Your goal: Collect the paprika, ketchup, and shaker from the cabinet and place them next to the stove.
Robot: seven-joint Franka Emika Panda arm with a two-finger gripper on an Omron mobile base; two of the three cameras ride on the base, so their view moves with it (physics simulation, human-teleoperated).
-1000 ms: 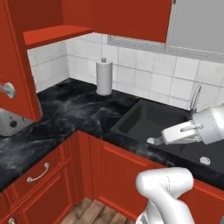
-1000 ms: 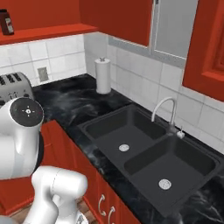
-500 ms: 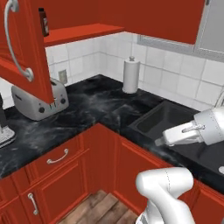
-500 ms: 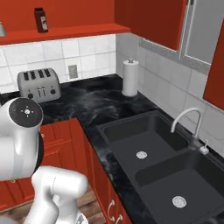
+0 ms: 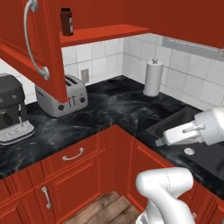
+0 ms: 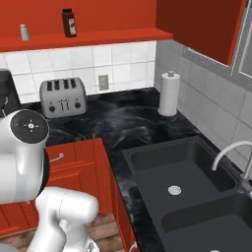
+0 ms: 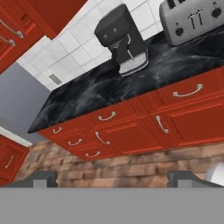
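Open red cabinet, shelf stock.
We list ketchup and shaker upright, apart on its shelf, above the toaster; our fingers wide apart, empty.

I see a glossy red cabinet, a polished black marble counter, a brushed metal toaster and white glazed tiles.

Shelf: ketchup, shaker on it.
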